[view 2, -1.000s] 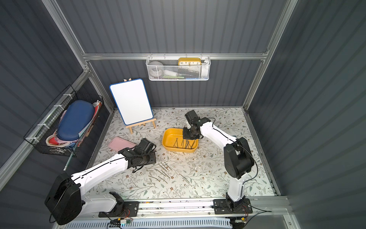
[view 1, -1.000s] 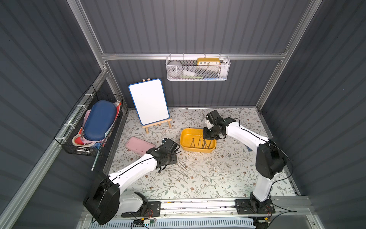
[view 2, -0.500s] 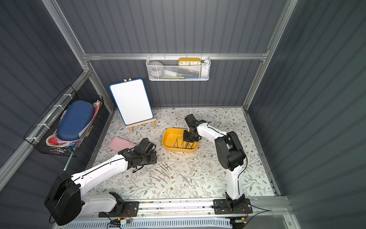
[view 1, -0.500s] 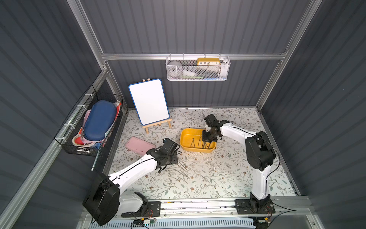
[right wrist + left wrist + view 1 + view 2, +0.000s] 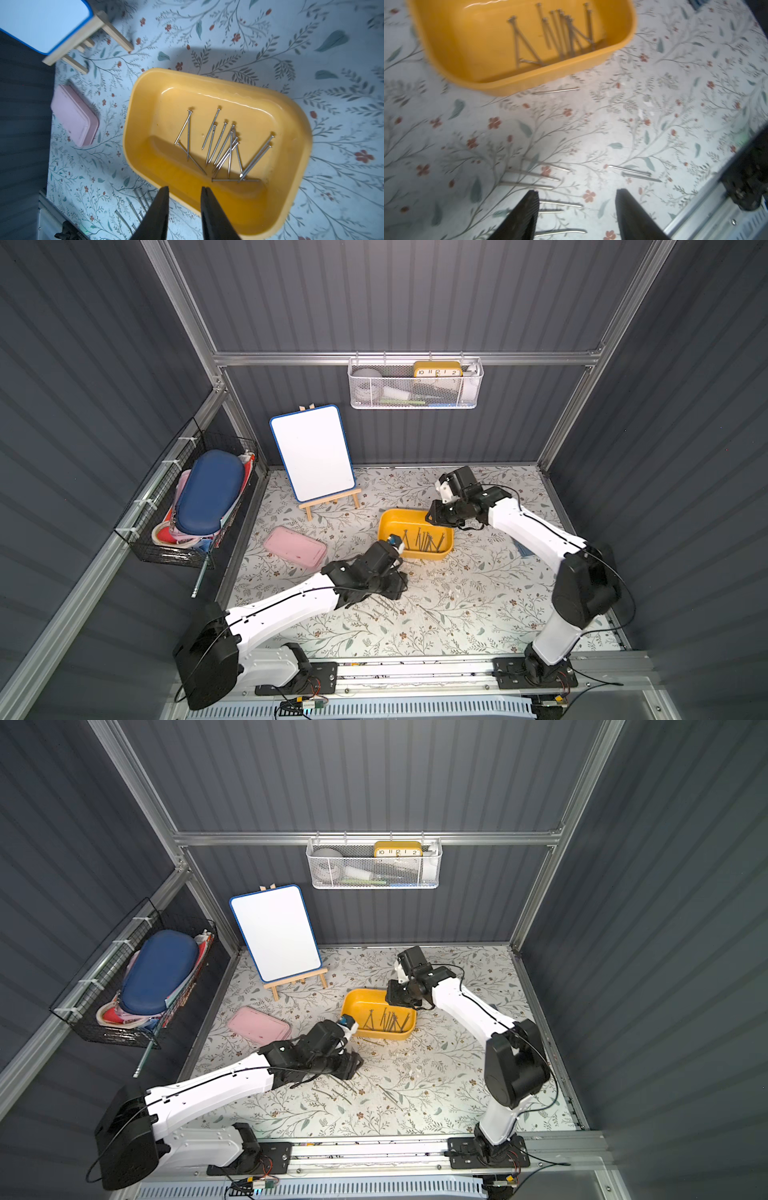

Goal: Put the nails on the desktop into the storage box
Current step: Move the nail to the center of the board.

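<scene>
While my right gripper (image 5: 184, 188) hangs parted and empty over the box (image 5: 139, 116), I'd lower the spread left gripper (image 5: 576, 191) squarely astride one nail (image 5: 562, 204), not several.

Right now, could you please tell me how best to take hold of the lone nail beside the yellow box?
Probably mid-shaft, from straight above, left fingers straddling the nail: it lies flat on the table, alongside the box wall, thin and long.
</scene>
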{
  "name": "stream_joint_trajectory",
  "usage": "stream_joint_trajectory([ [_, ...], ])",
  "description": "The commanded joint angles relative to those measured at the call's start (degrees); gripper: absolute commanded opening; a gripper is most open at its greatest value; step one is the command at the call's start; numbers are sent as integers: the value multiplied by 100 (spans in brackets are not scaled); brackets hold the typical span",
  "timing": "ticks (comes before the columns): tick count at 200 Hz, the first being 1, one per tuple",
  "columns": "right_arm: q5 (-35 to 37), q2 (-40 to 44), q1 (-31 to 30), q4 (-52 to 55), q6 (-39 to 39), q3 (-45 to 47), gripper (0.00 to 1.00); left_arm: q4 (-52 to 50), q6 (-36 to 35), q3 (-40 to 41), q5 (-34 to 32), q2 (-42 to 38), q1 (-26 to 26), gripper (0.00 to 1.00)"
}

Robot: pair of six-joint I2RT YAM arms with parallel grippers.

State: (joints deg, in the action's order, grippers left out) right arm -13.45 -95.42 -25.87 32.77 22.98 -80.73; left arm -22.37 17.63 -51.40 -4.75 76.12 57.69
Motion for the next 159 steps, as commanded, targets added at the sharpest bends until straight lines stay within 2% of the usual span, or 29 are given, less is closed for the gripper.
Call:
stream_joint_trajectory([
  [1, 196, 257, 327, 354, -292, 487, 31, -184, -1107, -506, 360, 767, 699, 63],
  [16, 70, 413, 626, 367, -330, 856, 31, -352, -1430, -860, 387, 1315, 1074, 60],
  [36, -249, 558, 970, 245, -354, 1288, 31, -379, -1735, -1113, 544, 1754, 1298, 58],
  [58, -342, 621, 1134, 259, -464, 1511, 31, -459, -1640, -1233, 483, 1929, 1324, 57],
  [69, -630, 608, 1141, 318, -597, 1504, 31, -404, -1504, -1202, 385, 1907, 1323, 58],
  [92, -869, 726, 1049, 401, -656, 1573, 30, -492, -1070, -1276, 71, 2010, 1323, 62],
  [116, -539, 1203, 592, 637, -769, 1957, 31, -507, -521, -1202, -327, 2092, 1305, 63],
  [130, -269, 1523, 346, 701, -724, 2309, 31, -370, -390, -1051, -238, 2090, 1305, 62],
  [159, -180, 2051, 335, 685, -527, 2953, 31, -328, -367, -931, -477, 2144, 1297, 62],
])
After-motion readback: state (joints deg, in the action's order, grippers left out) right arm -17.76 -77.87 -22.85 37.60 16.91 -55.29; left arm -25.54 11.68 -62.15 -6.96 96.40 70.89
